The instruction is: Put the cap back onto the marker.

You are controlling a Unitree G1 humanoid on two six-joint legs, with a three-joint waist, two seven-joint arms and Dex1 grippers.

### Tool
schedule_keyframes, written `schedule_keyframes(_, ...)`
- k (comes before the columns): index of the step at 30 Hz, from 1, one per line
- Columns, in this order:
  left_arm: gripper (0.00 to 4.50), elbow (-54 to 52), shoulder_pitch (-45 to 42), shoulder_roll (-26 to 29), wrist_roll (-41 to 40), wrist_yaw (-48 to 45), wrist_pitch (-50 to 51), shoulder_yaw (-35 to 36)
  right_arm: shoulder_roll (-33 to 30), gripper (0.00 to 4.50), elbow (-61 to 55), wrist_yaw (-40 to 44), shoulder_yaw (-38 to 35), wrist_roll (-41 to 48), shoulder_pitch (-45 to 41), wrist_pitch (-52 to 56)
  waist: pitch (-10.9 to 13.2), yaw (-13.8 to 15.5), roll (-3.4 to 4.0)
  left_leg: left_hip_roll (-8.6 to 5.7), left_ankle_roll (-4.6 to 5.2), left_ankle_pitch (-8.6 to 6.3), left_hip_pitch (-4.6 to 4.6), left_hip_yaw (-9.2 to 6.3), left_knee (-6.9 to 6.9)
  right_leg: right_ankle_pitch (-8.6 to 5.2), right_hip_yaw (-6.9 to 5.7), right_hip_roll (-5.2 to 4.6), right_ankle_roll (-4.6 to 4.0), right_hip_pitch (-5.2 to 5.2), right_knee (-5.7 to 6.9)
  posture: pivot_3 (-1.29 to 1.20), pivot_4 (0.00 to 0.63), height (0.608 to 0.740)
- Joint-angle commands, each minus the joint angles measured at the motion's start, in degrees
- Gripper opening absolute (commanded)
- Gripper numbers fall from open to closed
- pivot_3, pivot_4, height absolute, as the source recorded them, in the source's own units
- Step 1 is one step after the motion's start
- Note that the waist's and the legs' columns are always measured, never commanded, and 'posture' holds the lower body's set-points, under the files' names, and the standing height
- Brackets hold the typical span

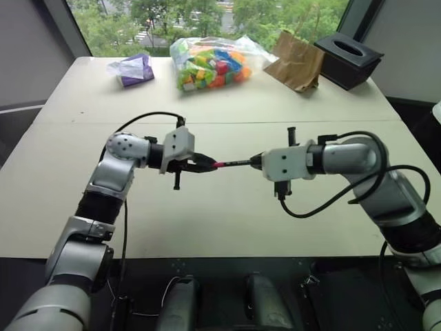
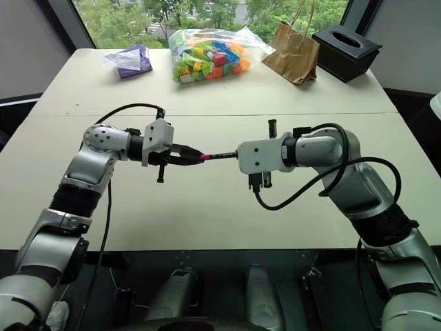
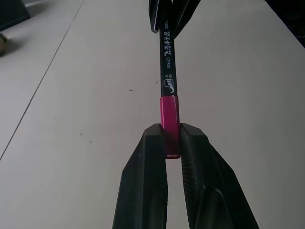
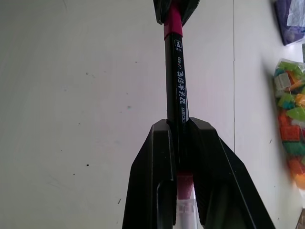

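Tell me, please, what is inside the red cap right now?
The cap, pinched in the left pincer, sits on the end of the marker, whose black barrel the right pincer grips. The tip inside is covered, so how fully it is seated cannot be seen.

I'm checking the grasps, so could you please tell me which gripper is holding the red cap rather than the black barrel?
The left gripper pinches the red cap; the right gripper grips the marker by its black barrel.
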Motion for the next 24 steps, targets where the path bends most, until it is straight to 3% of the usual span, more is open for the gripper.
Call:
schedule_keyframes(1,0.00,-1.14,-2.41,-1.22,0.25,1.42,-1.53,-0.24,2.00,0.04,-1.53,-0.16,1.96,-0.56,-1.14,-2.70,0.00,0.01,0.00,0.00,0.00,0.00,0.00,0.00,0.00,0.00,0.00,0.00,0.00,0.00,0.00,0.00,0.150,0.740)
schedule_keyframes(24,0.00,-5.95,-0.25,-0.58,-0.96,2.92,3.89,1.82,4.68,0.04,-1.71,0.20,-0.54,-0.57,0.72,-0.58,0.00,0.00,0.00,0.00,0.00,0.00,0.00,0.00,0.00,0.00,0.00,0.00,0.00,0.00,0.01,0.00,0.150,0.740)
